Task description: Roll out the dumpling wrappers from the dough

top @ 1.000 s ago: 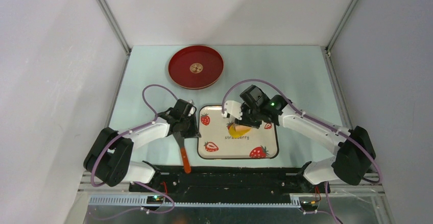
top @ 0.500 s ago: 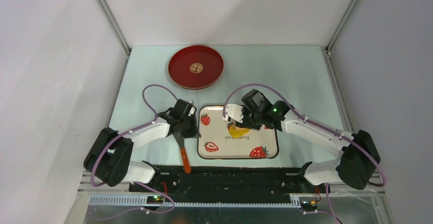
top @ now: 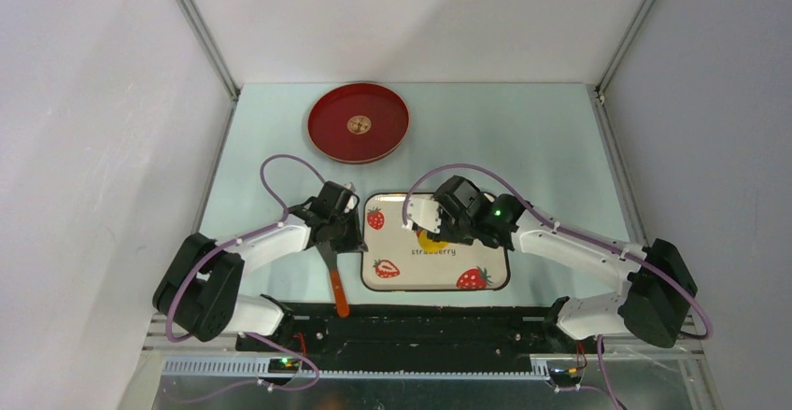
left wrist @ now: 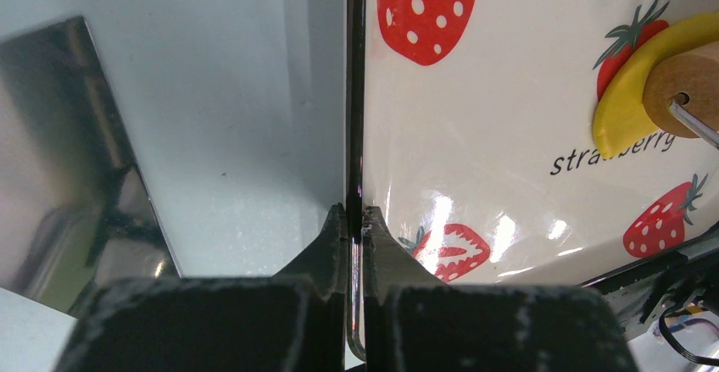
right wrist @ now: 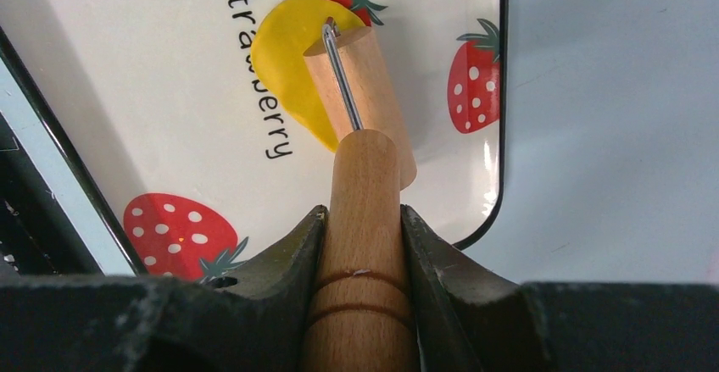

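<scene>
Right claw [right wrist: 363,215] tight on roller [right wrist: 373,84], left claw [left wrist: 354,215] on tray rim [left wrist: 354,92] — pale table [top: 523,130], white walls [top: 420,18].

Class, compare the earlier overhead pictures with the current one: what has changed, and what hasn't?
The right gripper, holding the roller, has barely moved and is still over the yellow dough. The left gripper still pinches the tray's left edge; the plate is unmoved.
</scene>
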Tool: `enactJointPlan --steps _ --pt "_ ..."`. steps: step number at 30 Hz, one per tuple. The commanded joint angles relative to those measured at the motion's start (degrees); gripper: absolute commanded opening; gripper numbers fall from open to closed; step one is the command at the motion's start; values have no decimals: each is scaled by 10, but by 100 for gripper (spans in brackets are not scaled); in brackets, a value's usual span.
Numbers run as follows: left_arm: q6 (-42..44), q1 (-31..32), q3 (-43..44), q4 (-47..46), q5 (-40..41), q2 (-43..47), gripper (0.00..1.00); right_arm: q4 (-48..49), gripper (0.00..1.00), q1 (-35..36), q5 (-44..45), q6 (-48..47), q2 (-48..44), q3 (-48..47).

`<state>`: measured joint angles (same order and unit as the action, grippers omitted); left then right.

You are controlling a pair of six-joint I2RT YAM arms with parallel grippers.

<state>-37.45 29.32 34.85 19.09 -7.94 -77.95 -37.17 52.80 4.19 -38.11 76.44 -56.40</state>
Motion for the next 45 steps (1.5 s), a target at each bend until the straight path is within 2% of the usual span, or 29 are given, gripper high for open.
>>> enactJointPlan --steps 1,13,28,39,45 --pt "35 -12 -24 59 77 -19 0 -149 0 19 -104 59 29 48" --pt "34 -12 -25 59 77 -18 0 -188 0 32 -121 66 14 62" --pt "34 -12 -25 59 77 -17 0 -202 0 41 -129 72 37 67" --pt "34 -12 -25 59 78 -18 0 -216 0 43 -144 62 11 66" --pt "33 -12 -24 59 78 -19 0 -226 0 37 -118 62 -29 55"
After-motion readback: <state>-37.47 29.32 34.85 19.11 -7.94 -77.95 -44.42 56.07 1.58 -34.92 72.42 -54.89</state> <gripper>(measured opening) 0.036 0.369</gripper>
